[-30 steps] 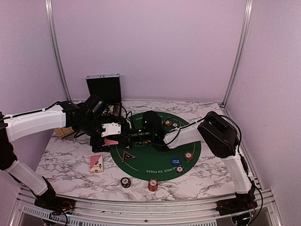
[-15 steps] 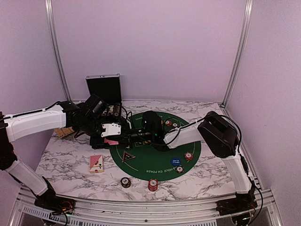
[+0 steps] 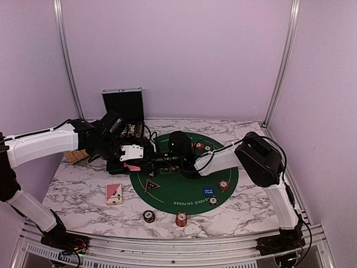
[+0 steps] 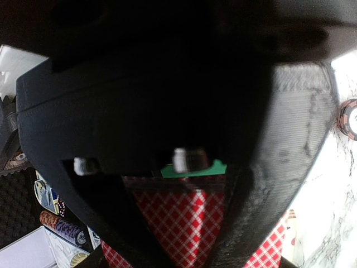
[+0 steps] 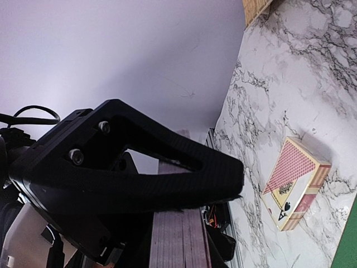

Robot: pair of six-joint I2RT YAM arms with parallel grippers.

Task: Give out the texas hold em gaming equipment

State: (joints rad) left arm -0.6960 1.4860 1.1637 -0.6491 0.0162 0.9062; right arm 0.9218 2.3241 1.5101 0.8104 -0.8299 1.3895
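clamped between the fingers of the left gripper (image 3: 134,165): red-backed playing cards (image 4: 184,223), up over the left rim of the green felt mat (image 3: 175,190). nosed in at the same cards from the mat side, the right gripper (image 3: 149,162); cannot tell whether pinching or slack. flat on the marble table (image 3: 78,192) at front left, a card box (image 3: 114,193); just off the mat's near edge, a dark chip (image 3: 149,215) and a red chip stack (image 3: 181,219).

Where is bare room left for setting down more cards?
Free: marble left of the card box; marble right of the front chips; mat between triangle button and blue button. Crowded at the mat's left edge, where left tool and right tool meet at the cards.
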